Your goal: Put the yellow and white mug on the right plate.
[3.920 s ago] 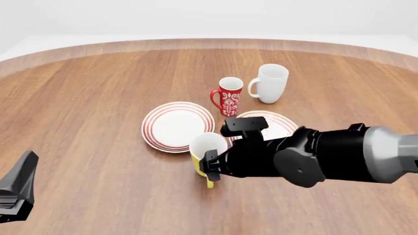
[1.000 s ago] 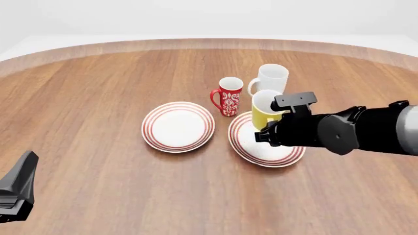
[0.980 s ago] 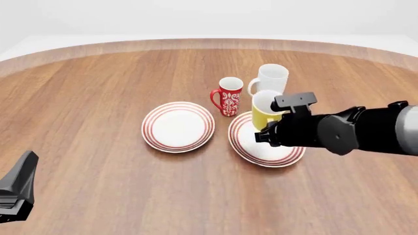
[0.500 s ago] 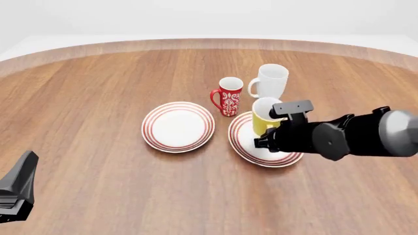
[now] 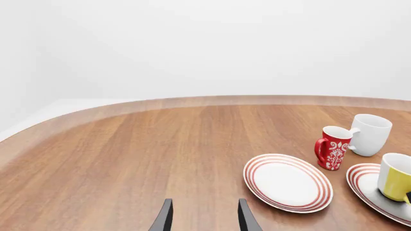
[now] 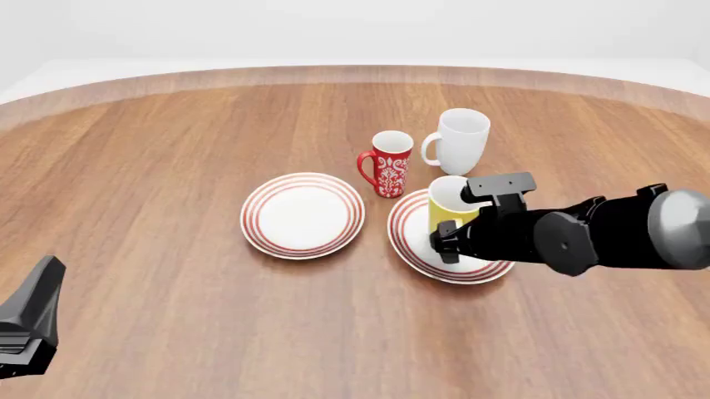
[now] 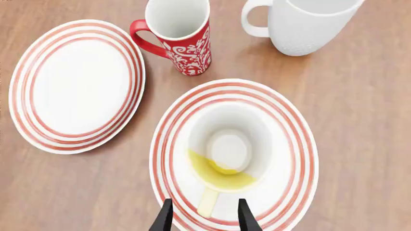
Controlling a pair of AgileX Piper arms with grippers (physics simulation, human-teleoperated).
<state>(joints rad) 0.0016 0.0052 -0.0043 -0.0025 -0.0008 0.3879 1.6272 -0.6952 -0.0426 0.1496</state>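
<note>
The yellow and white mug (image 6: 447, 202) stands upright on the right plate (image 6: 404, 235), a white plate with red rings. In the right wrist view I look down into the mug (image 7: 228, 149) on that plate (image 7: 297, 130). My right gripper (image 7: 204, 217) is open just in front of the mug, with the yellow handle (image 7: 207, 204) between its fingers and untouched. In the front view the right gripper (image 6: 446, 242) sits low at the mug's near side. My left gripper (image 5: 204, 219) is open and empty, far away at the near left.
The left plate (image 6: 303, 214) lies beside the right one. The red patterned mug (image 6: 390, 162) and the tall white mug (image 6: 461, 141) stand just behind the right plate. The left arm (image 6: 28, 332) rests at the near left corner.
My right arm has lowered the yellow mug from above the right plate down onto it. The left arm has not moved.
</note>
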